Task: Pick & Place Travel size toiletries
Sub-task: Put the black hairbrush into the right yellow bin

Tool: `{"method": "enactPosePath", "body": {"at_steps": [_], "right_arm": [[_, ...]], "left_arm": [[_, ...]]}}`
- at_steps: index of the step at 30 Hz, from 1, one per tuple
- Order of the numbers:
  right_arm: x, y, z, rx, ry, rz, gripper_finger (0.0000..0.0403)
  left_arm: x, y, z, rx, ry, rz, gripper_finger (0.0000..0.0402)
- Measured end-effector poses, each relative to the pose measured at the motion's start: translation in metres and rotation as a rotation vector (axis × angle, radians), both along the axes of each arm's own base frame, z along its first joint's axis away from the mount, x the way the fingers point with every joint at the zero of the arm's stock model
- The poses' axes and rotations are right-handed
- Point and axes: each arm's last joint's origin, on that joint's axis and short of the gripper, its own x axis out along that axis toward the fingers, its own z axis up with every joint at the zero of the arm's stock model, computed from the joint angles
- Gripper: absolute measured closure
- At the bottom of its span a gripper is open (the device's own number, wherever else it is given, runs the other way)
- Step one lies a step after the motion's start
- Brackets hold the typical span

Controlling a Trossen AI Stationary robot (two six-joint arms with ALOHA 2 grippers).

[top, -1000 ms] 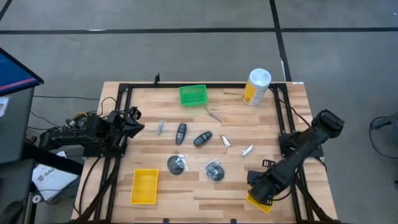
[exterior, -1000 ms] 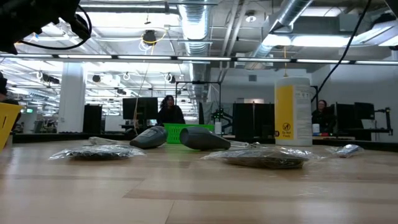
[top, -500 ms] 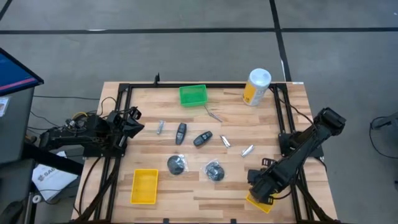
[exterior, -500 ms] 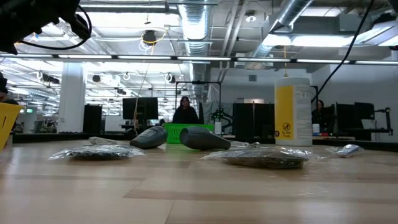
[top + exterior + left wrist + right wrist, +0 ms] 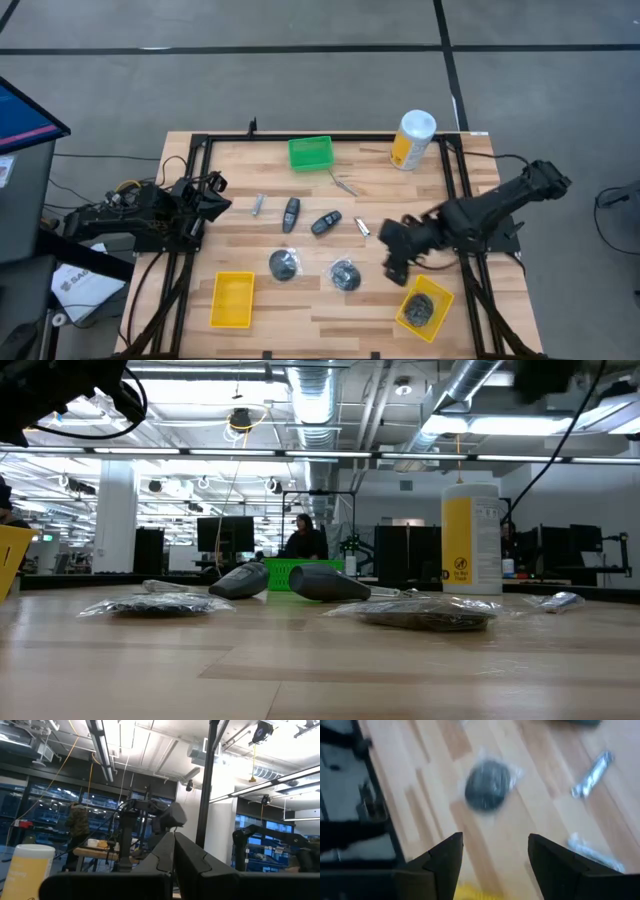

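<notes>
Yellow tray (image 5: 443,297) at the table's near right edge holds one black bundle (image 5: 424,305); second yellow tray (image 5: 233,300) near left and green tray (image 5: 310,152) at the far edge show nothing inside. Loose on the wood table (image 5: 300,310): two black bundles (image 5: 284,263) (image 5: 346,275), two dark ovals (image 5: 291,213) (image 5: 325,222), and three silvery pieces I can make out (image 5: 257,205) (image 5: 363,227) (image 5: 345,185); a fourth may lie hidden under the arm. White-and-yellow canister (image 5: 412,140) stands far right. Right gripper (image 5: 392,262) hovers above the wood just beside a bundle, fingers spread, holding nothing. Left gripper (image 5: 213,195) is parked over the table's left side, fingers pressed together. More than one person (image 5: 301,537) visible beyond the table.
</notes>
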Motion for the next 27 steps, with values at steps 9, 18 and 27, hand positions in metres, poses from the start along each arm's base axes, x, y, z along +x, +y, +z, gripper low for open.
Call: {"method": "enactPosePath", "body": {"at_steps": [9, 18, 27], "right_arm": [[0.05, -0.012, -0.053, -0.041, 0.117, -0.095, 0.0187], [0.093, -0.02, -0.092, -0.071, 0.191, -0.132, 0.0187], [0.126, -0.028, -0.112, -0.108, 0.315, -0.144, 0.0143]], "left_arm": [[0.0, 0.0, 0.0, 0.0, 0.0, -0.001, 0.0401], [0.0, 0.0, 0.0, 0.001, -0.001, -0.001, 0.0401], [0.0, -0.001, 0.0, 0.016, 0.005, -0.029, 0.0401]]}}
